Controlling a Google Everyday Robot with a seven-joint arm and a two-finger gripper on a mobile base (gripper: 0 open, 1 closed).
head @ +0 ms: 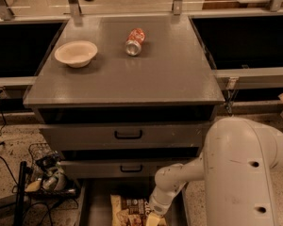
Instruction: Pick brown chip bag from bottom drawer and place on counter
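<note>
The brown chip bag lies in the open bottom drawer at the bottom edge of the camera view, partly cut off by the frame. My gripper reaches down into the drawer at the bag's right end, mostly cut off by the frame edge. The white arm fills the lower right. The counter is the dark grey cabinet top above the drawers.
On the counter stand a cream bowl at the left and a red-orange soda can lying on its side. Two upper drawers with black handles are shut. A wire basket with clutter sits on the floor at the left.
</note>
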